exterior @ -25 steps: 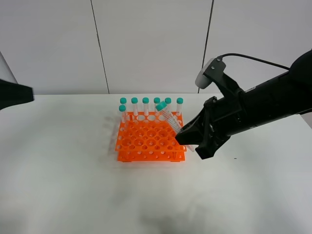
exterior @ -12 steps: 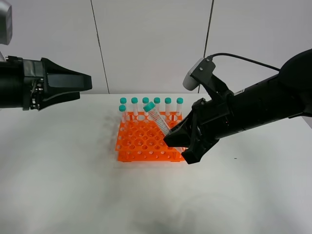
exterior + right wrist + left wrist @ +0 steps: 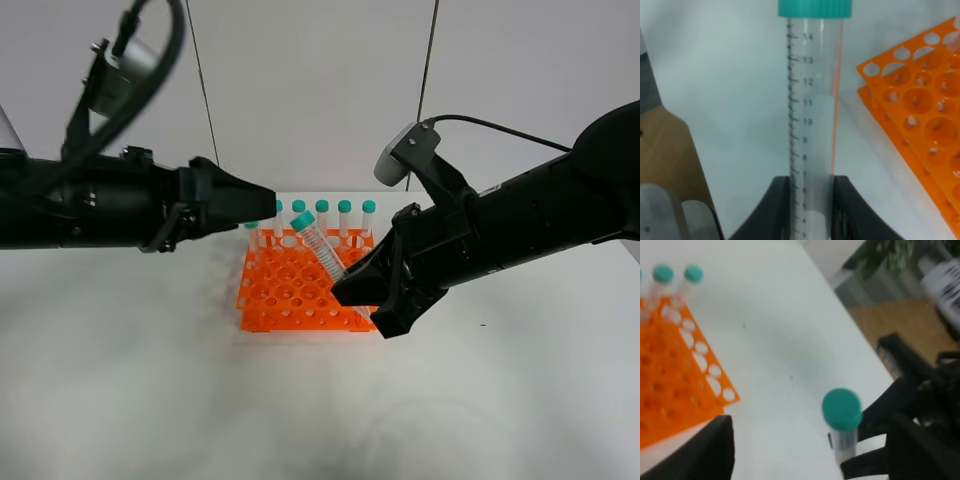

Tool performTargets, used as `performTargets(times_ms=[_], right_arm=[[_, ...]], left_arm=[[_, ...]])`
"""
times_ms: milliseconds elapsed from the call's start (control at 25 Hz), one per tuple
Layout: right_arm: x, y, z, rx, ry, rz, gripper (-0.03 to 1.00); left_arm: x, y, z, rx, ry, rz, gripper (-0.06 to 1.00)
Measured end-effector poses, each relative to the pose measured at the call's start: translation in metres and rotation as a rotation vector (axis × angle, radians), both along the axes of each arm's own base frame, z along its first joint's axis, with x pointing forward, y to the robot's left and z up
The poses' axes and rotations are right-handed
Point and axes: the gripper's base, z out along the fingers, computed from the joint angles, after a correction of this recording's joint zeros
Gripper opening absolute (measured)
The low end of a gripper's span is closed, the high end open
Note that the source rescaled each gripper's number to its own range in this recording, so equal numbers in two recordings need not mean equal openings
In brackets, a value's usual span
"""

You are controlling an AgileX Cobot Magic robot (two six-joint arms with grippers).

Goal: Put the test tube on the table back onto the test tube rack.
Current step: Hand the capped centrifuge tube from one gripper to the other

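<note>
The two black fingers [image 3: 781,200] of the right gripper [image 3: 811,189] are squeezing the low end of the test tube [image 3: 812,100]. They are open only as wide as the tube, with no gap showing on either side. The pointed tip is sticking out below them.

In the high view the tube is hanging in the air over the 4 o'clock corner of the orange test tube rack [image 3: 290,290]. It is not in a hole yet. It is leaning, with its cap [image 3: 303,221] tipping toward 11 o'clock.

The left gripper [image 3: 262,198] is pointing in from 9 o'clock. Its fingers are standing wide apart and holding nothing. Its own camera is seeing the green cap between them.

I think the next job is a hand-over, because the right fingers are holding the tube near the tip that must go in first. The left fingers should be closing just under the cap, gently, before the right ones are letting go. Then the tube should be standing straight up over one empty hole and going down slowly.

The tube is thin and clear, with little number marks up its side and a green screw cap. It looks empty. Other tubes [image 3: 344,215] like it are standing along the rack's 12 o'clock edge. The rack is sitting on the white table [image 3: 150,390].
</note>
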Motion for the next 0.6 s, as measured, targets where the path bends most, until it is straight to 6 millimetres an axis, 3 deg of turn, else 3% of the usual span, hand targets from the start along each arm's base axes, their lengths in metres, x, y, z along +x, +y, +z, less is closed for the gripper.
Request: performTargets(times_ms=[160, 600], right_arm=[[-0.001, 0.0, 0.0, 0.0, 0.007, 0.007, 0.01], [0.0, -0.001, -0.001, -0.002, 0.013, 0.0, 0.01]], left_arm=[[0.013, -0.01, -0.014, -0.018, 0.078, 0.018, 0.89], [0.018, -0.019, -0.013, -0.077, 0.081, -0.04, 0.89]])
